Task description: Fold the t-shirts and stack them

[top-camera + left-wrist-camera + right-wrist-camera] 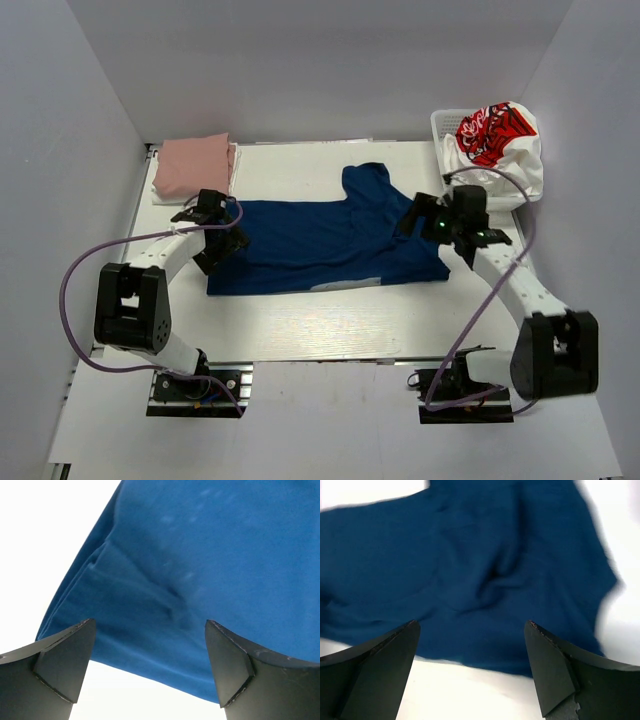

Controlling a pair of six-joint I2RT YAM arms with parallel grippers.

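Spread across the middle of the white surface [320,330]: a navy t-shirt [320,245], folded into a long band running left to right, one sleeve sticking out toward the far side, right of centre. Along its near edge, a pale strip of print (too small to read).

At the shirt's left end, the left hand [150,622]: wide open, holding nothing, dark fingers [60,665] set apart over a creased blue edge, bare surface showing to the left and on the near side. At the shirt's right end, the right hand [472,622]: likewise spread wide and empty, poised over rumpled navy cloth. Not touching the cloth: well above it.

In the far left corner, a dusty-pink t-shirt [193,165], folded into a neat rectangle and lying on a flat white cloth [166,196] with only the edges showing.

In the far right corner, a white lattice basket [445,125], with a white t-shirt [497,140] bearing a red graphic heaped in it and spilling over the right and near rim.
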